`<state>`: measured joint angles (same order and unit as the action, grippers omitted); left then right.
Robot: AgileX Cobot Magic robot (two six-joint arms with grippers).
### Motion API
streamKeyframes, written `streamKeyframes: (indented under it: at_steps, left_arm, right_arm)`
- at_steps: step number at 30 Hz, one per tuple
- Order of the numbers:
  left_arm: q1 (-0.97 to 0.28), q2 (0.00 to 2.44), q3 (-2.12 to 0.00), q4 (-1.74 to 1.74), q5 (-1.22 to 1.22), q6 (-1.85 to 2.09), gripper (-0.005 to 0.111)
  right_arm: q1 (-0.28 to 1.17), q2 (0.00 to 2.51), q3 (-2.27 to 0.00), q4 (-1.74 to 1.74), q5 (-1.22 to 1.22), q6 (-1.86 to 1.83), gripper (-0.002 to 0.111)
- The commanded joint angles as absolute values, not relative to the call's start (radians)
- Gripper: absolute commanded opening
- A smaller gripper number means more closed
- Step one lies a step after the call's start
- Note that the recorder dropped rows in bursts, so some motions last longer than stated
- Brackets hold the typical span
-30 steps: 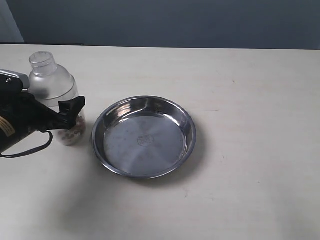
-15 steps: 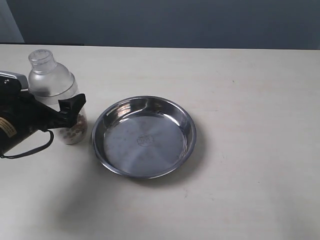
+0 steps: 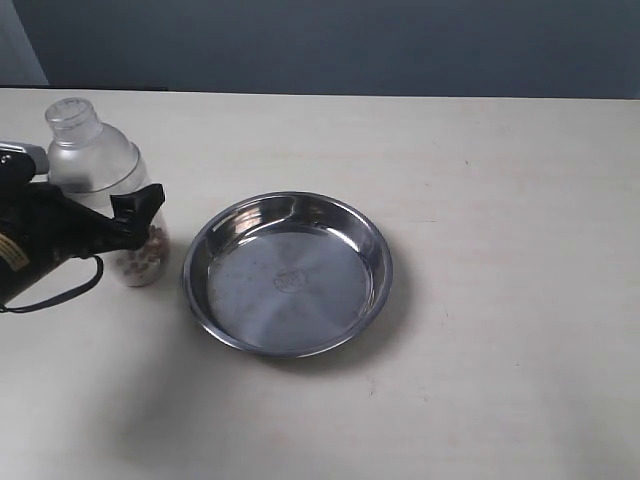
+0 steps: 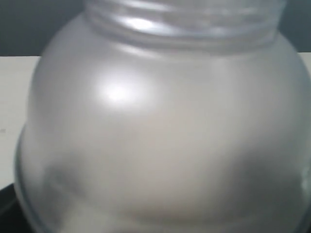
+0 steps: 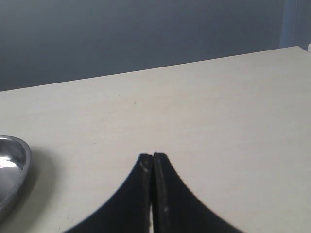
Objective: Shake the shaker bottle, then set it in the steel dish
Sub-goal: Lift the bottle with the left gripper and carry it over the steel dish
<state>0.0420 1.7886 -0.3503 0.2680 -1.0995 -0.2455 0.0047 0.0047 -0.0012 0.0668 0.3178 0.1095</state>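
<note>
Got left tool [image 3: 120, 212] clamped on shaker bottle [image 3: 95, 160] at its waist, just left of steel dish [image 3: 383, 262], clear of it, roughly upright. Got right tool [image 5: 153, 156] pinched together, empty. Expect light, rigid, slick plastic with loose beans [image 3: 143, 262] shifting inside. Best kept gripped on straight body below frosted dome [image 4: 155, 121], not cap [image 3: 72, 112].

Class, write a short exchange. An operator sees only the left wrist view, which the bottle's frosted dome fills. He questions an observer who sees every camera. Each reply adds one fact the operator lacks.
Operator: Is the bottle in the dish yet?
Observer: No. The shaker bottle is outside the empty steel dish, to its left in the exterior view, with the left hand around its body.
Operator: And the other arm?
Observer: The right hand is shut on nothing, over bare table.
</note>
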Motion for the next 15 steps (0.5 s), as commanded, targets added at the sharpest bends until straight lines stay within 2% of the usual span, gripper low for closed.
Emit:
streamKeyframes:
  at_steps: [1,4,10,13,15]
  left_arm:
    - [0.034,1.607,-0.407,0.438,-1.084,-0.411,0.000]
    - [-0.023,1.472,-0.554,0.597,-0.973,-0.582,0.000]
    - [-0.157,1.401,-0.868,0.742,-0.603,-0.829,0.000]
    - [-0.219,1.338,-0.967,0.781,-0.373,-0.906,0.000]
    - [-0.267,1.326,-0.950,0.782,-0.224,-0.919,0.000]
  right_arm:
    - [0.000,0.000,0.000,0.066,0.305,0.107,-0.001]
    - [0.000,0.000,0.000,0.066,0.305,0.107,-0.001]
    - [0.000,0.000,0.000,0.066,0.305,0.107,-0.001]
    - [0.000,0.000,0.000,0.066,0.305,0.107,-0.001]
    - [0.000,0.000,0.000,0.066,0.305,0.107,-0.001]
